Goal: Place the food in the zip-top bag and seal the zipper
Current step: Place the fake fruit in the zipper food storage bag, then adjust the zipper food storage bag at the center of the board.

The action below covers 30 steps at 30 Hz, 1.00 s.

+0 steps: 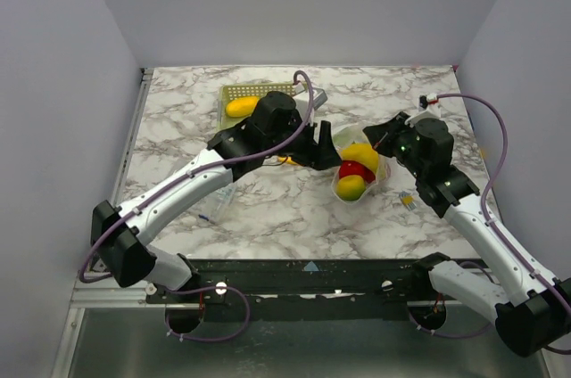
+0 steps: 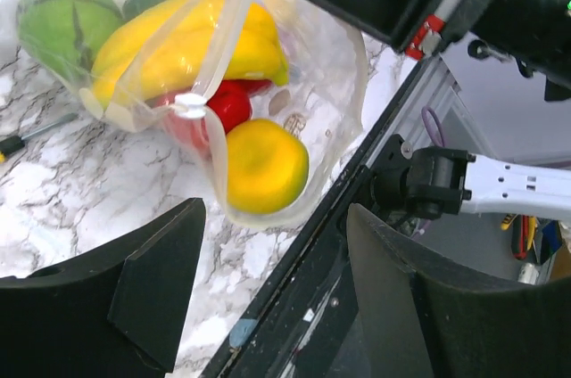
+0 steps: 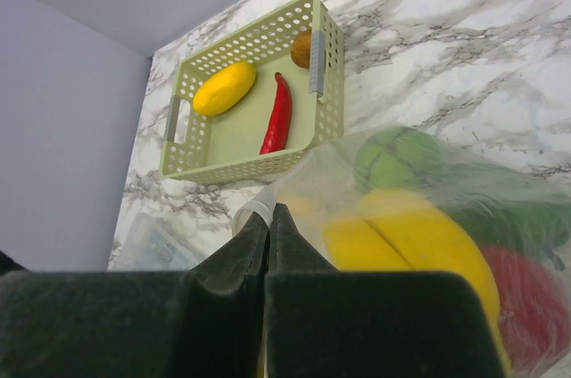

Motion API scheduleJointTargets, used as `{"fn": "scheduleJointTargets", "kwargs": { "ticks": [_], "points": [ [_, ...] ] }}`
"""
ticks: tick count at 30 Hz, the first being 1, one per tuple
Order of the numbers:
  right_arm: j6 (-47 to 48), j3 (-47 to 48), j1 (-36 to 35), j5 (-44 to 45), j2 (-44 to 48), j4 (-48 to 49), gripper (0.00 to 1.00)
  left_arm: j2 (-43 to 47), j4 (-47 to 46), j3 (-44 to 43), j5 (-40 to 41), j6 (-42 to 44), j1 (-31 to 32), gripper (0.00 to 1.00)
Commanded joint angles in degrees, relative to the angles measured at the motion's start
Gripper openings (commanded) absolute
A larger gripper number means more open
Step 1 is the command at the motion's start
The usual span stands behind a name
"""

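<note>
Bag sits mid-table, right of centre, between the two grippers. It's thin clear film: floppy, slippery, no shape of its own. The load is toy food: pepper, banana, red fruit, lemon. Probably light hollow plastic, but round and glossy, so it will roll to the low corner and spill if the mouth tips.

Best hold is my guess: the zipper, since that strip is the only stiffer part. Pinch it at two spots and pull taut. Grabbing the film lower down would just bunch it.

Right gripper: fingers pressed together on the bag's upper edge, with a pale bit of plastic showing at the tips.

Left gripper: spread wide, holding nothing, just short of the bag and facing the lemon end, no contact.

Basket behind holds a yellow fruit and a red chili, so loading looks unfinished.
</note>
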<state>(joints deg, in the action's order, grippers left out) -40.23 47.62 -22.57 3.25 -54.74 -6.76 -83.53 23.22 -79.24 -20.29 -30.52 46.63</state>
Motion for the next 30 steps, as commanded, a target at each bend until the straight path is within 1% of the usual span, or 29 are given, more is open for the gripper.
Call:
{"fn": "scheduleJointTargets", "kwargs": {
  "ticks": [1,2,4,7,9,11,20,22,23,26,28,30],
  "points": [
    [0.6,0.4,-0.4,-0.1,0.1,1.4,0.01,4.3,2.9,4.5,2.2,1.6,0.1,0.65],
    [0.5,0.3,-0.3,-0.1,0.2,1.4,0.01,5.0,2.5,5.9,2.1,1.3,0.1,0.65],
    [0.4,0.2,-0.4,-0.2,0.3,1.6,0.01,5.3,1.7,8.1,1.4,0.4,0.1,0.61],
    [0.2,0.2,-0.4,-0.2,0.4,1.6,0.01,3.9,0.0,10.3,-0.9,-2.0,0.1,0.46],
    [0.1,0.0,-0.3,-0.4,0.5,1.6,0.01,2.8,-2.0,11.4,-3.1,-3.6,0.1,0.44],
    [0.0,-0.2,-0.3,-0.4,0.5,1.7,0.01,1.7,-2.5,11.9,-3.0,-4.2,0.1,0.43],
    [0.0,-0.3,-0.3,-0.1,1.1,1.3,0.01,-2.9,-6.5,11.8,-2.7,-6.2,0.0,0.22],
    [0.1,-0.4,-0.3,-0.1,1.2,1.2,0.01,-3.6,-7.0,11.7,-3.2,-6.6,0.0,0.21],
    [0.1,-0.4,-0.3,0.0,1.1,1.2,0.01,-4.0,-7.1,11.7,-3.6,-6.8,0.0,0.23],
    [0.1,-0.5,-0.3,0.0,1.2,1.2,0.01,-4.4,-7.5,12.2,-4.0,-6.8,0.0,0.33],
    [0.1,-0.6,-0.3,0.0,1.1,1.2,0.01,-4.4,-8.0,12.7,-3.8,-6.8,0.0,0.36],
    [0.1,-0.9,-0.3,0.1,1.1,1.5,0.01,-4.9,-8.3,12.6,-3.6,-6.8,0.0,0.35]
  ]
}}
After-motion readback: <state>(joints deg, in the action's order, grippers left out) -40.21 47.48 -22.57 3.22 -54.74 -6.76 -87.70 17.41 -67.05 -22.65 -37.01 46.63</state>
